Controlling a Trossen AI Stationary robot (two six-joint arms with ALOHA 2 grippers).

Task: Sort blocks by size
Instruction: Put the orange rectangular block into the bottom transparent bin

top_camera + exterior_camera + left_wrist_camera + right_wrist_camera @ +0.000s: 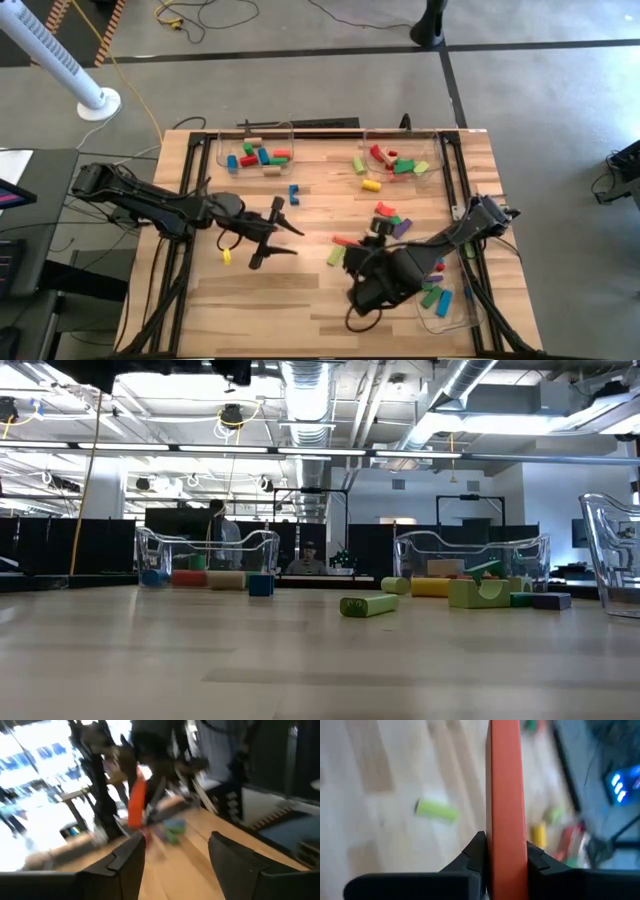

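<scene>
We're looking at a light butcher-block table (300, 300) on a grey concrete floor, with an open office and ceiling ducts in the background of the low view. Three clear plastic trays sit on it: one at the far left (256, 135) with blue, red and green blocks (255, 156) in it, one at the far right (400, 140) with red, green and yellow pieces (392, 163), and one by the right edge (450, 305) holding a few green and blue ones.

The right gripper (504, 851) is over the middle-right of the table and is clamped tight on a long red bar (506, 795), which sticks straight out past its fingers. From above we can spot that bar at (345, 241), just beside a loose green block (336, 256). A small pile of red, green and purple pieces (390, 220) lies near it.

The left gripper (270, 230) hangs over the middle-left of the table with its fingers (127, 857) spread apart and nothing between them. A small yellow piece (227, 257) and a blue block (294, 192) lie close by.

A lime green block (368, 605) lies alone mid-table.
</scene>
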